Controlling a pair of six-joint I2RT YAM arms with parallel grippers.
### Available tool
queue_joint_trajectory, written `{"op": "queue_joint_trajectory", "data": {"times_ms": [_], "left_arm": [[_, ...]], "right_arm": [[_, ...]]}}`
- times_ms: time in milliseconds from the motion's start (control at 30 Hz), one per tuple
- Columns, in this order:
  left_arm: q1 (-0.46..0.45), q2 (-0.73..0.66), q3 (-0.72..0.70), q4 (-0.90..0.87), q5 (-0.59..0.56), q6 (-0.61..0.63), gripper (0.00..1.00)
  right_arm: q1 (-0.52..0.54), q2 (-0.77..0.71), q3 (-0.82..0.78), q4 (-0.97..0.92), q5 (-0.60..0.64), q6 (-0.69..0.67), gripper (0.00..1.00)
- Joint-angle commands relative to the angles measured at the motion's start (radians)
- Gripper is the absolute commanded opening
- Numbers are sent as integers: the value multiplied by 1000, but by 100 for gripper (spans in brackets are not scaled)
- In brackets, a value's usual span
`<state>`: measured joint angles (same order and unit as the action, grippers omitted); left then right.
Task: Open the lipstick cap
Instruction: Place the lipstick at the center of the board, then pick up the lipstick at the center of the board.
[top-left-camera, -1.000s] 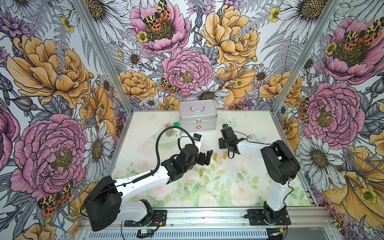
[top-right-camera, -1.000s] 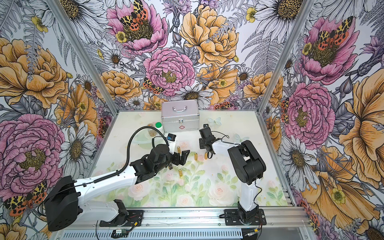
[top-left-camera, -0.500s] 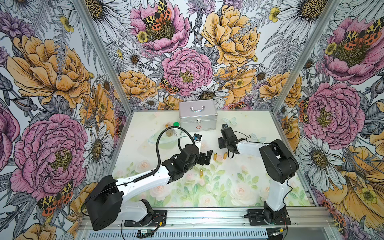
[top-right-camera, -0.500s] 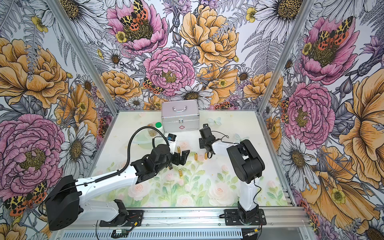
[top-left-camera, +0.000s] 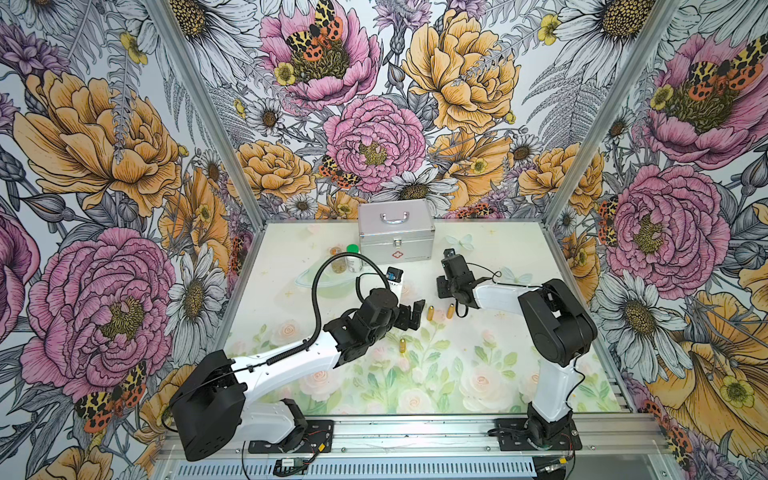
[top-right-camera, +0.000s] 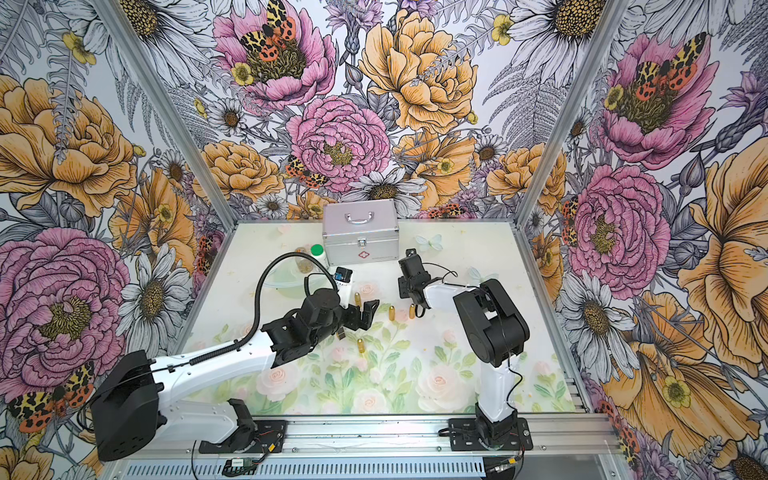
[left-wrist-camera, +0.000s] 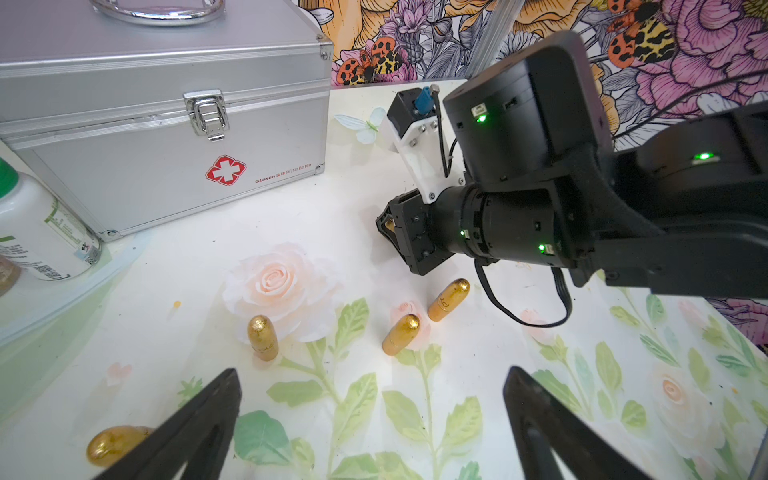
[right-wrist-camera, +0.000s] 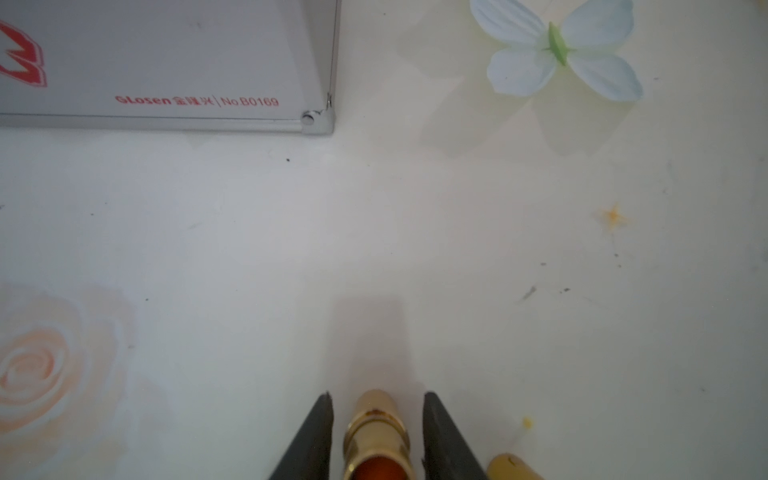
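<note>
Right claw perhaps loose around lipstick

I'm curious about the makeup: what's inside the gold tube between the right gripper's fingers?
Orange-red shows in the near end of the gold tube, probably lipstick. The gold wall hides how deep it goes.

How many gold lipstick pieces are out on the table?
5. Far piece beside the left gripper; middle piece and right piece between the arms; near piece in front; open tube within the right gripper. Arms may hide more.
</note>
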<state>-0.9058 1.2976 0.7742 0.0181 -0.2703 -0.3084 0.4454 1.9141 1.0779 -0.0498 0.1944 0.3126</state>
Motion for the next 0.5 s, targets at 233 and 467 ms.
{"op": "queue_joint_trajectory", "data": {"times_ms": [233,467], "left_arm": [[-11,-31,13,-15,-19,-5,99],[-39,-59,-2,-42,-34,-8,99]], "right_arm": [[-7,-133,105,-196,-16,20,44],[-8,-239,172,-480,-46,100,50]]}}
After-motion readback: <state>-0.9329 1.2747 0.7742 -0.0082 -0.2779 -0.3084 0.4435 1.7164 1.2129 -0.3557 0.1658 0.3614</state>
